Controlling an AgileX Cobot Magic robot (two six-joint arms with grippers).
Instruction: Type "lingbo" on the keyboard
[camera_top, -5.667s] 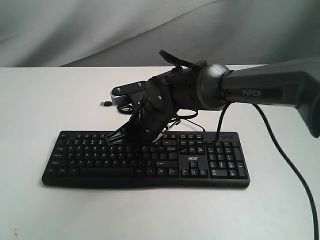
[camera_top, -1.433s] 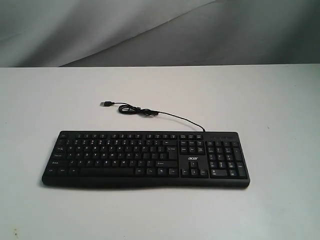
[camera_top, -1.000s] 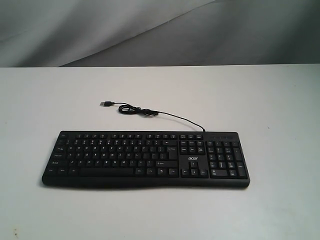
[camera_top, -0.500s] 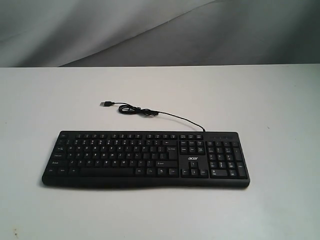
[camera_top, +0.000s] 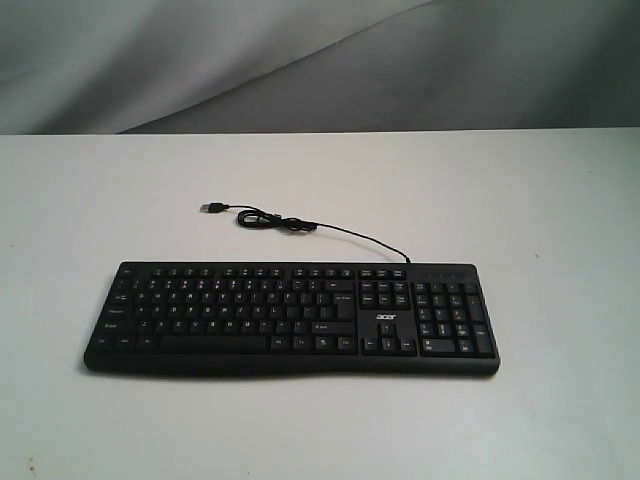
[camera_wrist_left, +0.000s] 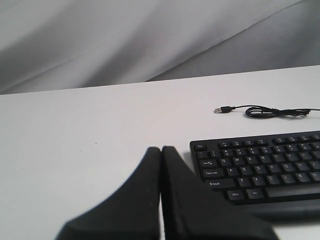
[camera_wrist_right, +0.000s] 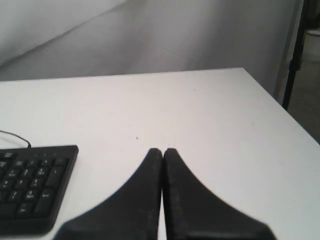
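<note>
The black keyboard (camera_top: 290, 318) lies flat on the white table, its number pad at the right end and its thin USB cable (camera_top: 290, 224) curling away behind it to a loose plug. No arm shows in the exterior view. In the left wrist view my left gripper (camera_wrist_left: 161, 149) is shut with nothing in it, off the keyboard's (camera_wrist_left: 260, 165) left end and clear of the keys. In the right wrist view my right gripper (camera_wrist_right: 162, 150) is shut and empty, off the number pad end of the keyboard (camera_wrist_right: 30, 185).
A white table (camera_top: 520, 200) carries everything, with a grey cloth backdrop (camera_top: 300, 60) behind it. The table's right edge (camera_wrist_right: 280, 112) drops off beside a dark post in the right wrist view. The USB plug (camera_wrist_left: 222, 109) lies loose on the table.
Several seconds ago the right arm reached over the keyboard's middle keys; it has since drawn back out of the exterior view. Over the last second nothing has moved in the exterior view, but my right gripper is still moving outside it.
</note>
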